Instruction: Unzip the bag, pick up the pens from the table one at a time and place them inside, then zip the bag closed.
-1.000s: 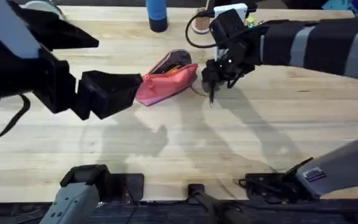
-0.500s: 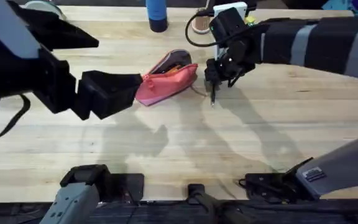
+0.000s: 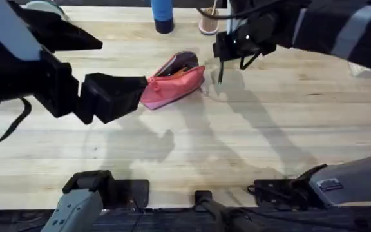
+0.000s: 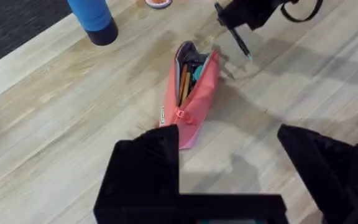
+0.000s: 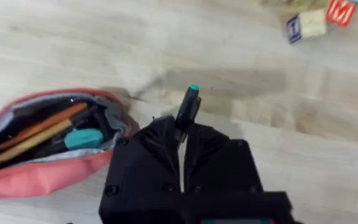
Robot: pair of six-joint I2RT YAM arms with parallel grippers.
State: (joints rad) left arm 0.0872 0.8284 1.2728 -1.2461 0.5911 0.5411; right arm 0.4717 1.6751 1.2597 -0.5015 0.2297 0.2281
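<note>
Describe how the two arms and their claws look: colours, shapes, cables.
Both arms are black with grey sleeve-like sections. The left claw has broad, blocky matte-black fingers. The right claw is black too, its two fingers angular, with small screw holes near their base. A thin black cable loops beside the right claw's wrist, and another hangs under the left arm. A white label with red marking sits near the right arm's base.

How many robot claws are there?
2. The left gripper hovers open by the near end of the bag. The right gripper hangs beside the bag's open end, pinching a pen.
</note>
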